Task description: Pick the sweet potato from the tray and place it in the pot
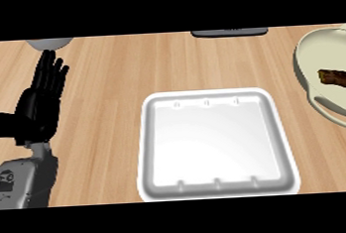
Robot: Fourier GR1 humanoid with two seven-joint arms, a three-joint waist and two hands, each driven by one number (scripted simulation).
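Wooden counter (115, 67): sweet potato (338, 77) in pot (308, 57), tray (216, 146) bare

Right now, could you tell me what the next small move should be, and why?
Probably none beyond staying at rest: the sweet potato already lies inside the pot at the right, and the tray holds nothing. The left hand rests open at the left, and the right hand is out of view, so the placing looks done.
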